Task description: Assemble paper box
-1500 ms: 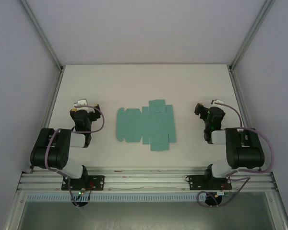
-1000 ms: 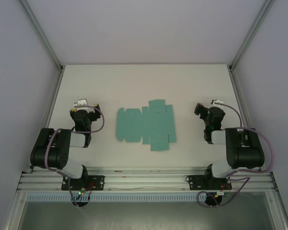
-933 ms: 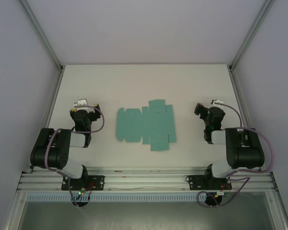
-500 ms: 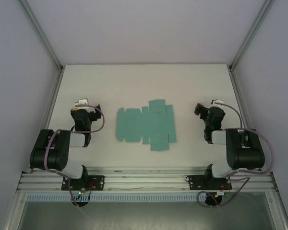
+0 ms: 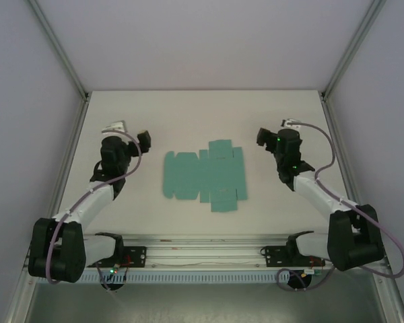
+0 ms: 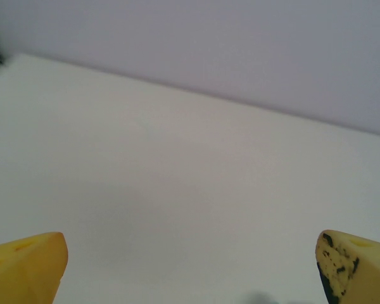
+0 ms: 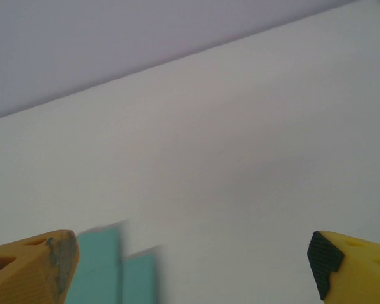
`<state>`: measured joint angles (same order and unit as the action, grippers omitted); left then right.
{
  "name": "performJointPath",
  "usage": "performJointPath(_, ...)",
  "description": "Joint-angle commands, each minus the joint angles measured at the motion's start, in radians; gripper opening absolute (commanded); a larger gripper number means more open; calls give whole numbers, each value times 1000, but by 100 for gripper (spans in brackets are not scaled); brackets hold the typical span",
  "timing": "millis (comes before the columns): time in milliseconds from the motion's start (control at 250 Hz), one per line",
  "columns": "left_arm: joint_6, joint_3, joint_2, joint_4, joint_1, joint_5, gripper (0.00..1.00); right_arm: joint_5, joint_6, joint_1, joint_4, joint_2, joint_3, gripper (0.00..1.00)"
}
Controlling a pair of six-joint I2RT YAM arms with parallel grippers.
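The paper box (image 5: 205, 175) lies as a flat teal die-cut blank with flaps in the middle of the white table. My left gripper (image 5: 143, 140) hovers to its left, apart from it, open and empty. In the left wrist view the gripper (image 6: 191, 278) has its yellow fingertips (image 6: 25, 269) wide apart over bare table. My right gripper (image 5: 262, 138) hovers to the blank's upper right, open and empty. The right wrist view shows that gripper (image 7: 191, 278) open, with a corner of the blank (image 7: 111, 269) low on the left.
The white table (image 5: 202, 114) is walled by pale panels at the back and sides, with metal frame rails (image 5: 64, 60) along the edges. The arm bases sit on an aluminium rail (image 5: 202, 252) at the near edge.
Both arms have unfolded and reached forward from their tucked poses, the grippers rising and swinging inward toward the blank. The blank has not moved.
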<state>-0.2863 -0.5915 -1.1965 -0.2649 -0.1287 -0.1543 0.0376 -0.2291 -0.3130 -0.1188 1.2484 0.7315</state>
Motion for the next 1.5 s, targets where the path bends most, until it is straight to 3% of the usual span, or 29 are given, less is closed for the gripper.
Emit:
performJointPath(0, -106, -32, -41, 180, -22, -127, 100, -146, -166, -65, 133, 29, 27, 91)
performJointPath(156, -95, -45, -93, 253, -29, -122, 100, -264, -237, -157, 100, 183, 65, 82)
performJointPath(412, -67, -38, -178, 233, -29, -281, 100, -300, -322, -177, 34, 387, 71, 69)
performJointPath(723, -187, -22, -349, -35, -32, -578, 99, -259, -339, -177, 15, 454, 18, 69)
performJointPath(819, -212, -27, -387, -80, -35, -643, 93, -252, -339, -176, 13, 464, 15, 69)
performJointPath(1007, -252, 4, -401, -173, -36, -676, 71, -258, -345, -175, -25, 470, -2, 68)
performJointPath(1083, -261, 16, -407, -212, -37, -683, 56, -272, -345, -172, -39, 471, -6, 68)
performJointPath(1199, -260, 19, -401, -218, -38, -675, 22, -292, -345, -161, -53, 464, -8, 68)
performJointPath(1307, -260, 22, -369, -228, -38, -671, 1, -330, -317, -140, -57, 426, 0, 68)
performJointPath(1495, -362, 1, -266, -304, -38, -708, 0, -440, -241, -58, -7, 268, 39, 74)
